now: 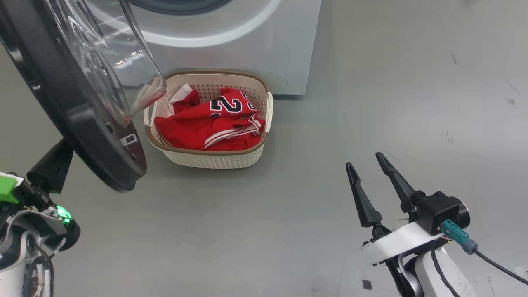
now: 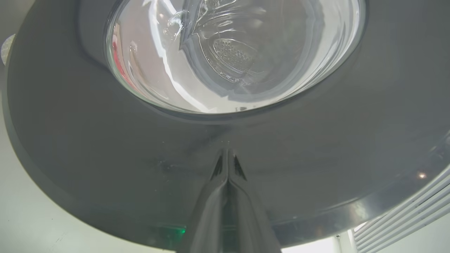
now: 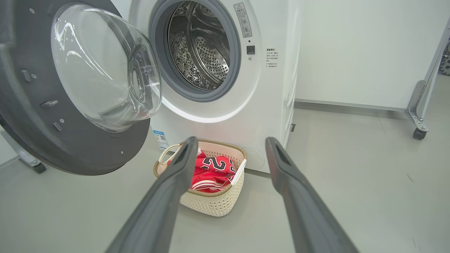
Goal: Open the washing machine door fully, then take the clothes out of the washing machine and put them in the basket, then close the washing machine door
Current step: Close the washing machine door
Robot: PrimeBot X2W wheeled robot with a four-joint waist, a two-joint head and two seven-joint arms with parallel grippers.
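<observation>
Closing the washing machine door (image 1: 49,95): left claw (image 2: 227,158), pinched shut, should push squarely on its rim; right claw (image 1: 364,161) gapes empty.

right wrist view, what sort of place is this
Likely a lab or test room rather than a home: a washing machine stands on a smooth grey floor, by a plain white wall and a castered metal frame.

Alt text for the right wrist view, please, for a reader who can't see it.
The washing machine stands with its door swung open to the left and no fabric visible in the steel drum. On the floor before it, the cream basket holds the red jersey. The right gripper frames the basket, fingers spread wide, holding nothing.
</observation>
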